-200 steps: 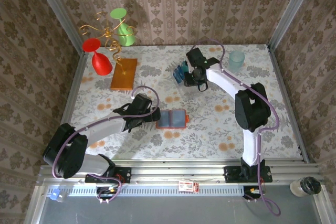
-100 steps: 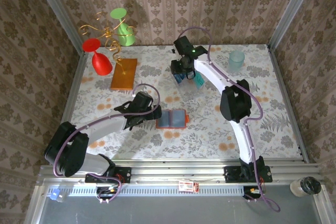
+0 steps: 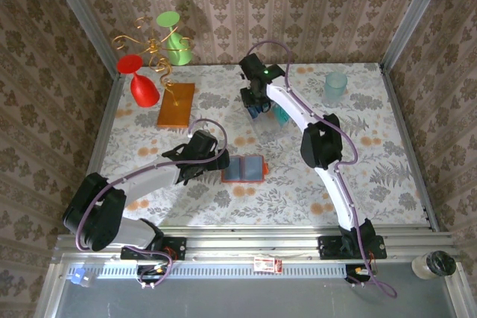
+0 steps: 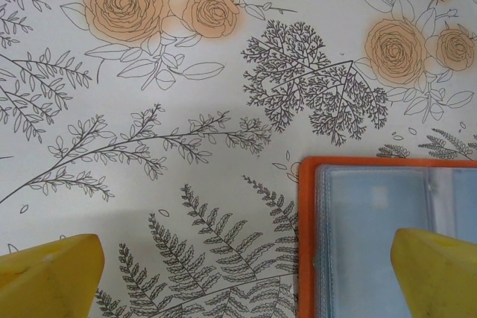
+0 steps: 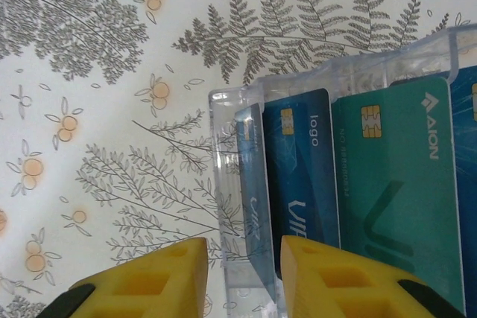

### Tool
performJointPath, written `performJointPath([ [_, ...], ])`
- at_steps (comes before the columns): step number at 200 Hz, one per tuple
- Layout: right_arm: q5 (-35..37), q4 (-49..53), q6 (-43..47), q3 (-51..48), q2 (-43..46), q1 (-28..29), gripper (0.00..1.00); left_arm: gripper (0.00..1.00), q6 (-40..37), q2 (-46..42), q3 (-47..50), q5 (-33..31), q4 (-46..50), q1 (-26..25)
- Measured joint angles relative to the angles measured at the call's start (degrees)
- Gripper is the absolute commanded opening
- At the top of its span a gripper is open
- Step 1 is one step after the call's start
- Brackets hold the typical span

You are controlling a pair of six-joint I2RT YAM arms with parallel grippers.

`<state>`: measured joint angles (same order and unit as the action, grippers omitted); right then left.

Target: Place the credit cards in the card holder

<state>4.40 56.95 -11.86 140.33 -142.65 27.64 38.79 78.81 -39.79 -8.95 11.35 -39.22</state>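
We see an orange wallet point(image 3: 244, 170) lying open, grey-blue pockets up, near the middle of the flowered worktop point(image 3: 373, 154). The left fingers point(image 3: 215, 160) are spread wide, straddling its left edge. At the far centre, blue and teal cards point(image 5: 395, 176) stand in a clear rack point(image 5: 220, 139). The right fingers point(image 3: 257, 102) hang narrowly parted over its end card.

Bright, even light falling from above — soft shadows lying under left arm point(image 3: 149, 178) on table point(image 3: 387, 176). Yellow fingertips point(image 4: 52, 273) blurring in left wrist view — floral print showing sharp.
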Motion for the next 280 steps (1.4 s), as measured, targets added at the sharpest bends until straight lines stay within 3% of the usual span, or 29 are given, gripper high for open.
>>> performJointPath([
  [280,5.7,3.7,4.2,7.5,-6.4,2.3,0.22,1.00,0.0,0.0,0.1,0.0,0.0,0.4],
])
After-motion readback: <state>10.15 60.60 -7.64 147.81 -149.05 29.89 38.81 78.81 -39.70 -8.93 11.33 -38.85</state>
